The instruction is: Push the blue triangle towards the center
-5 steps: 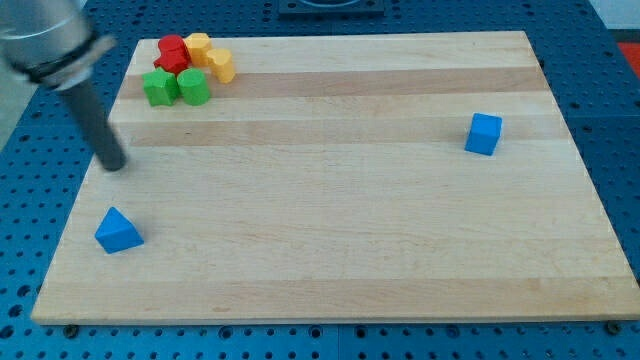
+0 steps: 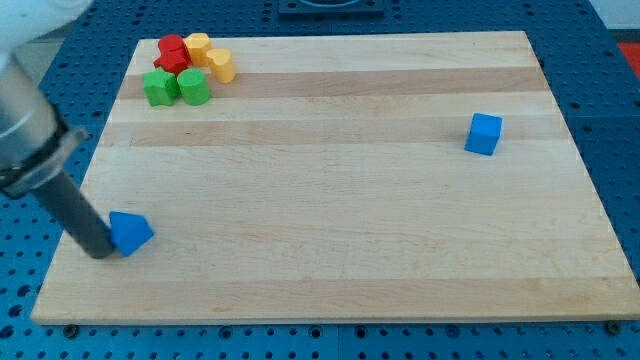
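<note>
The blue triangle (image 2: pixel 131 232) lies near the view's lower left corner of the wooden board (image 2: pixel 330 250). My tip (image 2: pixel 102 249) rests on the board just left of the triangle, touching or almost touching its left side. The dark rod rises from there to the upper left, out of view. A blue cube (image 2: pixel 484 133) stands far off at the view's right.
A tight cluster sits at the board's top left corner: two red blocks (image 2: pixel 173 52), two yellow blocks (image 2: pixel 210 56), and two green blocks (image 2: pixel 176 87). The board's left edge runs close behind my tip.
My tip has moved down the view's left side to the triangle's left. The blue triangle has shifted slightly to the right.
</note>
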Robot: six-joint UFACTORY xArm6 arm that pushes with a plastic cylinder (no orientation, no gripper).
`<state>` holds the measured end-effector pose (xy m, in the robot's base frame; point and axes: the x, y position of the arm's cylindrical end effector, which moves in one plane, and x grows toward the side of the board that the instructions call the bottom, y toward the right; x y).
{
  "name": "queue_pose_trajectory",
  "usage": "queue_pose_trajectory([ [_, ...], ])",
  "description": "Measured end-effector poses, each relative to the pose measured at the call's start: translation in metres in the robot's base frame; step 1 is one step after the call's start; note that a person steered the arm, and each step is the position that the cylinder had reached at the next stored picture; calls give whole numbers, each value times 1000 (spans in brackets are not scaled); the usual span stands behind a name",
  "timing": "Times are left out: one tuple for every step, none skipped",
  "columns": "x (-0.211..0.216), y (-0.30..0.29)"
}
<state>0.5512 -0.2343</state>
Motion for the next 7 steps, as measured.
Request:
queue_pose_trajectory([
  [0,19],
  [-12,19],
  [-26,19],
  [-27,24],
  [-29,39],
  [-36,56],
  [-48,74],
])
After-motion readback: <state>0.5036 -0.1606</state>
